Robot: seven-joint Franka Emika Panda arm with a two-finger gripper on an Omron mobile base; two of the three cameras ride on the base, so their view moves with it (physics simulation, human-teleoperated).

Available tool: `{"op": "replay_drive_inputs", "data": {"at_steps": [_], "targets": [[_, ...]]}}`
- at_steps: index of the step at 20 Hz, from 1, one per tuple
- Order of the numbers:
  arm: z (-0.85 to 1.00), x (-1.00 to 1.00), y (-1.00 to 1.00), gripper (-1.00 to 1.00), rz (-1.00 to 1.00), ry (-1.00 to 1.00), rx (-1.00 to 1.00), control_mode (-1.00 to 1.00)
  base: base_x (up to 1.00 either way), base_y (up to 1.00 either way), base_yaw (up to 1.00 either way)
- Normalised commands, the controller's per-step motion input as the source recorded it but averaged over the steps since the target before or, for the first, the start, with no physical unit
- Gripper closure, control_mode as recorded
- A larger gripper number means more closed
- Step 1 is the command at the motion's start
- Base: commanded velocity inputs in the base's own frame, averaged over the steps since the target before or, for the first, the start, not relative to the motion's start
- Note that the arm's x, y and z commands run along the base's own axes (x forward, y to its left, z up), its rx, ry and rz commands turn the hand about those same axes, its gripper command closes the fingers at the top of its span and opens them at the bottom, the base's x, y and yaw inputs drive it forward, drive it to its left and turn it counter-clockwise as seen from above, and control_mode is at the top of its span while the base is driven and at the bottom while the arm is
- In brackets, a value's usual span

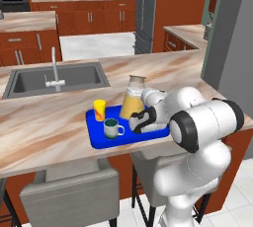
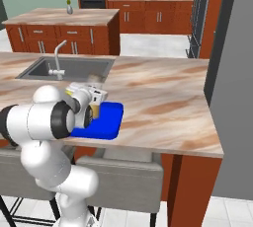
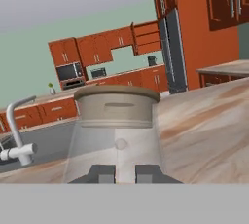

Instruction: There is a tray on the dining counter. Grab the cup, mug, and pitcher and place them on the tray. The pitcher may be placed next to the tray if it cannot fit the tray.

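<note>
Gripper (image 1: 132, 121) jaws clench the clear, cork-lidded pitcher (image 1: 133, 100) of orange liquid on the blue tray (image 1: 97, 137), right of cup (image 1: 99, 109) and mug (image 1: 111, 129); bare dining counter (image 1: 49, 127) lies left.

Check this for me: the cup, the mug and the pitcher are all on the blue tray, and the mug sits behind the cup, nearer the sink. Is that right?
Not quite. The left base view shows the mug in front of the cup, nearer the stools, not behind it. The rest holds: both stand on the tray with the pitcher.

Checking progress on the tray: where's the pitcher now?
In the left base view, the pitcher stands on the blue tray's far right part, right of the yellow cup.
</note>
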Motion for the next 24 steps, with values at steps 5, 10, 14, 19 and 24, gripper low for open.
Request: {"op": "replay_drive_inputs", "data": {"at_steps": [5,10,14,19,24], "targets": [[0.0,-0.3,-0.01,1.0,0.0,-0.1,-0.06,-1.0,0.0,0.0,0.0],[0.0,0.0,0.0,1.0,0.0,-0.23,-0.09,-1.0,0.0,0.0,0.0],[-0.01,0.0,0.0,1.0,0.0,-0.19,-0.04,-1.0,0.0,0.0,0.0],[-0.15,0.0,-0.05,1.0,0.0,-0.08,-0.01,-1.0,0.0,0.0,0.0],[-0.29,0.03,0.0,1.0,0.0,-0.02,-0.02,-1.0,0.0,0.0,0.0]]}}
